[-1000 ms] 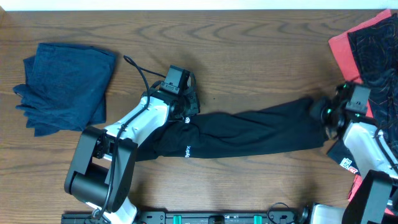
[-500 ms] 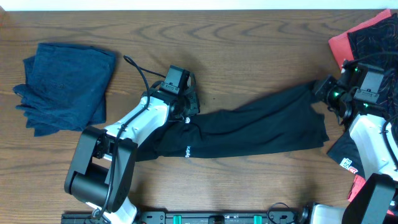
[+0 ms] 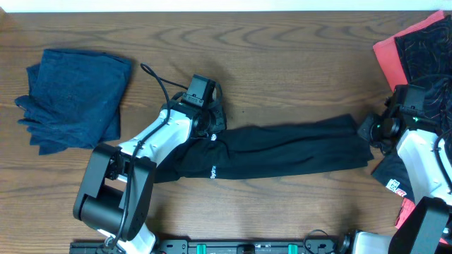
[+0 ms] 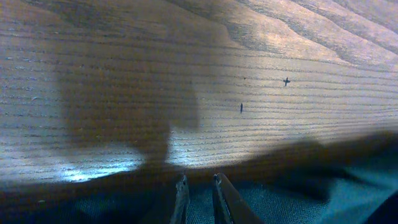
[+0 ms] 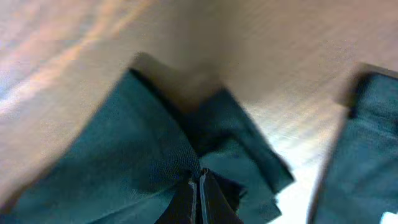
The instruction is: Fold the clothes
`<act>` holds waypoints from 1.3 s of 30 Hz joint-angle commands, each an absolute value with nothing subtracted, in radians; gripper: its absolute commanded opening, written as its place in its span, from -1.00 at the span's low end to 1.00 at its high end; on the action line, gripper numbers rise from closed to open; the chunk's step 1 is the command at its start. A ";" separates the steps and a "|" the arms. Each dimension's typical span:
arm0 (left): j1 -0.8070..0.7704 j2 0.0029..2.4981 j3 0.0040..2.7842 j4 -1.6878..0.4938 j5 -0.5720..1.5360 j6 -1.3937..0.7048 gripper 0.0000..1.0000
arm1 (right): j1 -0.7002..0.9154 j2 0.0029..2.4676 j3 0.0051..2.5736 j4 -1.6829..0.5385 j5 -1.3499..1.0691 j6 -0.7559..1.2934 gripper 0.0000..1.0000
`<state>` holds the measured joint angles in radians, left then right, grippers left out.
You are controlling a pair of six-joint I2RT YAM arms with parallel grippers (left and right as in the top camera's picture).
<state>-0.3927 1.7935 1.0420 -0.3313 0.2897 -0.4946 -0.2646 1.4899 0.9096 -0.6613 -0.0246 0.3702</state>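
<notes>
Only the right pair of jaws grips a cloth. The left gripper (image 4: 199,182) has its fingers drawn close, with only a thin slit between them, and they are empty over the left end of the black garment (image 3: 282,148), whose weave shows under the tips in the left wrist view. The right gripper (image 5: 199,182) has its fingers pressed flat together, and the garment's right end is bunched into layered folds at the tips.

Between the two grippers the black garment lies stretched across the middle of the table (image 3: 282,63) as a long, narrow band, running almost level from left to right. Its lower left part spreads wider and passes under the left arm. A small white round logo (image 3: 214,136) sits on the cloth just beside the left gripper, and a line of small white lettering (image 3: 214,171) shows lower down.

Well apart, at the far left, the dark-blue garment (image 3: 74,95) lies in a loose folded heap. At the far right, behind the right arm, the coral-red garment (image 3: 385,56) lies with the black-patterned garment (image 3: 424,60) on top of it. A white label (image 3: 393,186) shows on dark cloth beside the right arm
</notes>
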 commanded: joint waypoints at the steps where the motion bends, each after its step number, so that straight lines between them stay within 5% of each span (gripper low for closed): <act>1: -0.392 1.803 1.045 -0.336 0.299 -0.492 -0.66 | -0.268 1.478 0.912 -0.686 0.096 0.350 -0.98; 18: -0.392 1.803 1.045 -0.340 0.299 -0.491 -0.66 | -0.297 1.478 0.910 -0.756 0.233 0.369 -0.97; 27: -0.392 1.803 1.045 -0.340 0.298 -0.480 -0.66 | -0.301 1.478 0.910 -0.778 0.212 0.368 -0.04; 33: -0.391 1.803 1.045 -0.340 0.298 -0.480 -0.66 | -0.301 1.478 0.899 -0.781 0.080 0.318 0.41; 39: -0.392 1.803 1.045 -0.340 0.298 -0.465 -0.66 | -0.301 1.478 0.881 -0.783 -0.059 0.245 0.64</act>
<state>-0.3927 1.7935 1.0420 -0.3347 0.2897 -0.4896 -0.2962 1.4902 0.8944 -0.7818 0.0261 0.2951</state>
